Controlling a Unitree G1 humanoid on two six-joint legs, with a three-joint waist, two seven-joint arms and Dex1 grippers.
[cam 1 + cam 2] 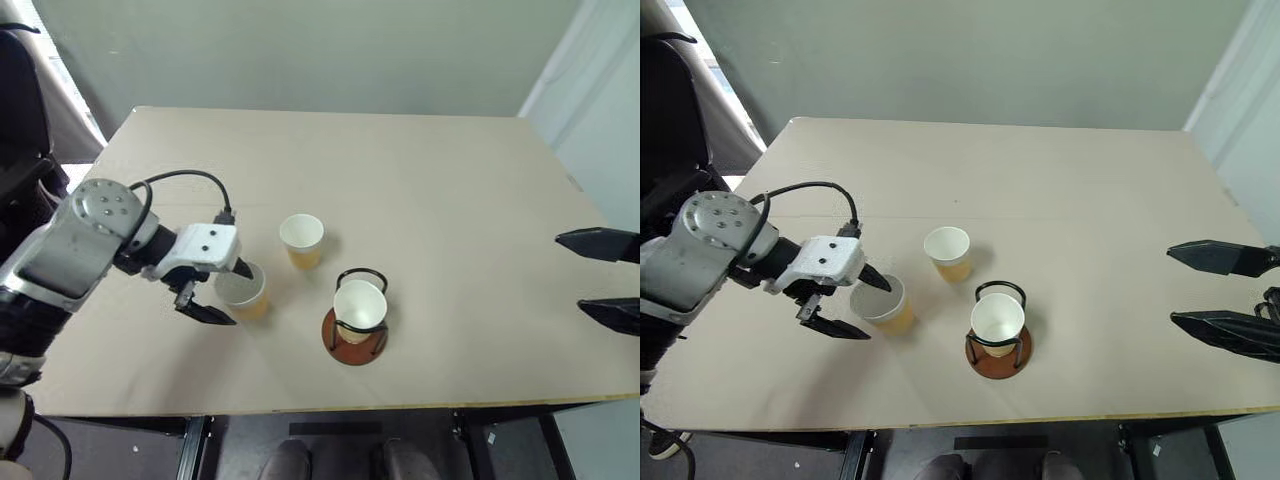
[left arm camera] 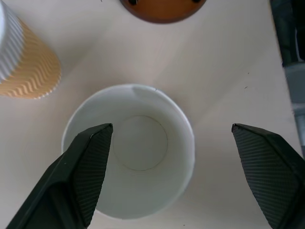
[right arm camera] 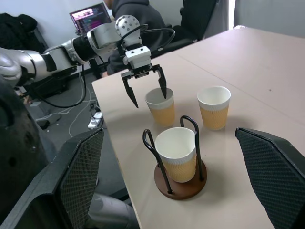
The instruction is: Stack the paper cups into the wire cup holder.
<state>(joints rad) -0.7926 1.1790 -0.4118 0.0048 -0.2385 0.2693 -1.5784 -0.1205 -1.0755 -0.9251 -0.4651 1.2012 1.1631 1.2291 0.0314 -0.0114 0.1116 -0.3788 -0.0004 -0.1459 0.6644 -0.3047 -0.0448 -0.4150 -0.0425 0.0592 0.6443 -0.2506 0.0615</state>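
Three tan paper cups with white insides stand on the table. One cup [image 1: 360, 305] sits inside the wire cup holder [image 1: 352, 347], whose black loops rise from a reddish-brown disc. A second cup [image 1: 301, 240] stands free behind it. The third cup [image 1: 242, 290] stands to the holder's left. My left gripper [image 1: 225, 292] hovers open over this third cup and points steeply down. One fingertip [image 2: 97, 143] is over the cup's mouth and the other lies outside the rim. My right gripper [image 1: 605, 278] is open and empty, over the table's right side.
The beige table [image 1: 420, 180] has bare room behind and to the right of the cups. In the right wrist view a person [image 3: 136, 12] sits beyond the table's left edge, beside a laptop [image 3: 88, 16], with cables on the floor.
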